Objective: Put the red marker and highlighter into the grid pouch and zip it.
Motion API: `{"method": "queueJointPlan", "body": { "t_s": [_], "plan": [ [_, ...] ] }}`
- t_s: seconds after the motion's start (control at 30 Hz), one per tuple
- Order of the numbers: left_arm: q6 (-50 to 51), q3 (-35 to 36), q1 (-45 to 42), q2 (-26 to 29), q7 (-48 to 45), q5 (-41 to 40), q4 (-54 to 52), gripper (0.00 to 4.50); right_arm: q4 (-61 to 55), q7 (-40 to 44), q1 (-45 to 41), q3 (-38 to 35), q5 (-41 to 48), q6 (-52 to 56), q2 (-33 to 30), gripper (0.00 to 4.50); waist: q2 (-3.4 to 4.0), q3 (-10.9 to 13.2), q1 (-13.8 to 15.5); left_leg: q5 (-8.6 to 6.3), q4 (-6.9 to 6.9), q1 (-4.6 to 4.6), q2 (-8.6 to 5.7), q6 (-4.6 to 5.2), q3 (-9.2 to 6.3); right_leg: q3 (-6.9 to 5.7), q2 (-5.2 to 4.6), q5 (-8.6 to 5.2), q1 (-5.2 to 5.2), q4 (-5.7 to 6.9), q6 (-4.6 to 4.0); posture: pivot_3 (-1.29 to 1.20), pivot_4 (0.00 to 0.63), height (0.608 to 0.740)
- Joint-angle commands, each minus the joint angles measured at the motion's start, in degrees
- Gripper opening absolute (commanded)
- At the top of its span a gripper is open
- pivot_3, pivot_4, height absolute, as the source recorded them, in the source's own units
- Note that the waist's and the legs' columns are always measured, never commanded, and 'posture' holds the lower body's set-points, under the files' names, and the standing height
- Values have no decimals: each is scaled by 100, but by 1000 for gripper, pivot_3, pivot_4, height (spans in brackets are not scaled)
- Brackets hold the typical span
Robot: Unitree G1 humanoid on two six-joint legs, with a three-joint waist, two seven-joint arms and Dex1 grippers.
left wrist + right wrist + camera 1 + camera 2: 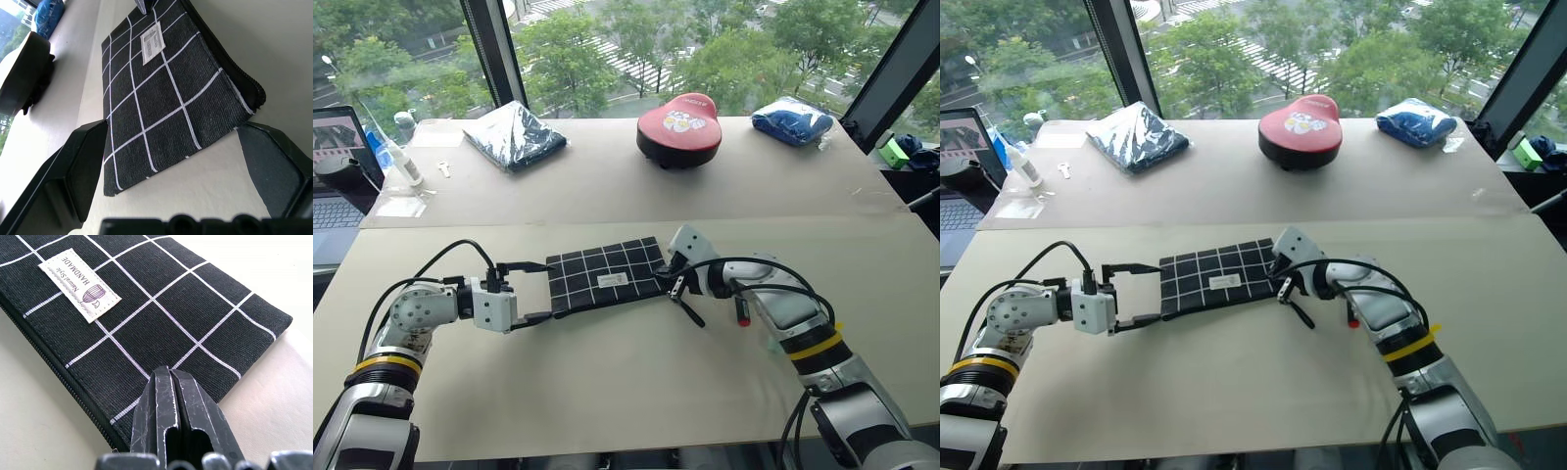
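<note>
Both grippers work at mid-frame on the near table (607, 392). Left gripper (534, 291) has its jaws spread wide, straddling the left short end of the pouch (607, 278) without touching it. Right gripper (674, 278) has its fingers pressed together, tips on the pouch's right end by the zipper edge; whether they pinch the pull cannot be told. A dark cord trails from that end toward the lower right. Pouch lies flat at frame centre, long axis left to right, right end tilted slightly toward the top, label face up, zipper along the lower edge. Red marker (742, 315) lies just right of the right wrist, beside the arm. Step in hand, as judged: bracing the pouch to open it. Next move calls for the left jaws to close on the left end while the right draws the zipper.
</note>
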Motion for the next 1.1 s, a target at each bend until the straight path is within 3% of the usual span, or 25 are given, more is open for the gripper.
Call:
{"method": "queueJointPlan", "body": {
  "t_s": [0.03,0.4,0.53,0.83,1.1],
  "plan": [
    [-138,-289,27,-134,67,259,-75,4500,-145,-1,77,-96,-33,86,15,76,0,0,2,0,0,0,0,0,0,0,0,0,0,0,0,0,150,740],
    [-243,-550,-87,-341,410,392,-177,4500,-212,6,133,-129,-1,153,54,76,-1,-1,2,0,0,0,0,0,0,0,0,0,0,1,0,0,150,740],
    [-141,-614,-114,-323,359,321,-85,3484,-246,14,149,-185,22,193,36,0,-1,-1,6,0,0,0,0,0,0,0,0,0,0,1,0,0,150,740],
    [-184,-670,-239,-275,334,190,20,189,-307,43,196,-233,34,224,9,0,0,-2,0,0,0,2,1,1,0,1,0,0,0,1,0,0,150,740],
    [285,-640,-121,-371,249,-179,-309,41,-359,85,233,-286,87,342,8,0,0,-2,-5,0,0,1,1,1,0,0,0,0,0,1,0,0,150,740]
  ]
}}
